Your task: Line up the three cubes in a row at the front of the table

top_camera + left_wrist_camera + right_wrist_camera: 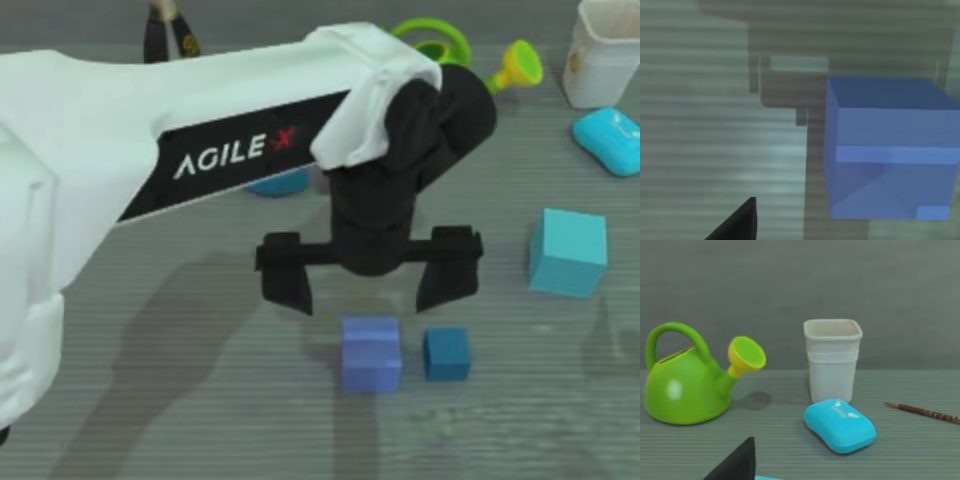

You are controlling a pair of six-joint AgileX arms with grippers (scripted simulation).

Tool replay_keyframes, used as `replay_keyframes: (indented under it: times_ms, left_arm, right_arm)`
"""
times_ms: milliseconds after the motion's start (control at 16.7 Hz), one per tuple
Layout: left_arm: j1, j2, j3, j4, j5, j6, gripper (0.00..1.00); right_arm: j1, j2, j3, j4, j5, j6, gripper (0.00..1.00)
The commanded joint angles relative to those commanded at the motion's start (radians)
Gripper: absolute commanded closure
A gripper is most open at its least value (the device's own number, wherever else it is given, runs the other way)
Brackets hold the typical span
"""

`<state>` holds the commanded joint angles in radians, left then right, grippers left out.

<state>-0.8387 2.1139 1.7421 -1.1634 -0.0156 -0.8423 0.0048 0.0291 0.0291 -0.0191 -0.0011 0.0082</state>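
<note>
With its fingers spread wide, the left pincer [365,272] hovered above the periwinkle cube [371,353], which sat beside the dark blue cube [446,354] near the desk's [200,420] front, so fetching the turquoise cube [568,252] looked like the next job.

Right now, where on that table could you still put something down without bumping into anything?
Free: the table front-left of the periwinkle cube, and the front strip right of the dark blue cube, below the turquoise cube. Crowded: the back right, with watering can, cup and soap bar. The open left gripper hovers mid-table.
</note>
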Motion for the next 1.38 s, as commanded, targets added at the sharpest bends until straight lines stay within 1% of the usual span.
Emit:
replay_keyframes:
  times_ms: [120, 300, 540, 1020, 1260, 1380]
  left_arm:
    - [0.038, -0.073, -0.065, 0.046, -0.003, 0.017, 0.0]
    - [0.124, -0.257, -0.224, 0.15, -0.007, 0.066, 0.0]
    - [0.274, -0.596, -0.521, 0.333, -0.009, 0.172, 0.0]
    - [0.601, -1.403, -1.204, 0.761, 0.001, 0.49, 0.0]
    - [0.734, -1.774, -1.486, 0.957, 0.008, 0.659, 0.0]
    - [0.786, -1.92, -1.594, 1.039, 0.01, 0.732, 0.0]
  right_arm:
    - [0.009, 0.066, 0.066, -0.043, -0.001, 0.017, 0.0]
    - [0.028, 0.239, 0.226, -0.152, -0.001, 0.058, 0.0]
    - [0.06, 0.596, 0.515, -0.355, 0.003, 0.13, 0.0]
    - [0.136, 1.45, 1.131, -0.801, 0.005, 0.282, 0.0]
    - [0.17, 1.789, 1.393, -0.981, 0.004, 0.346, 0.0]
    - [0.182, 1.908, 1.494, -1.047, 0.003, 0.37, 0.0]
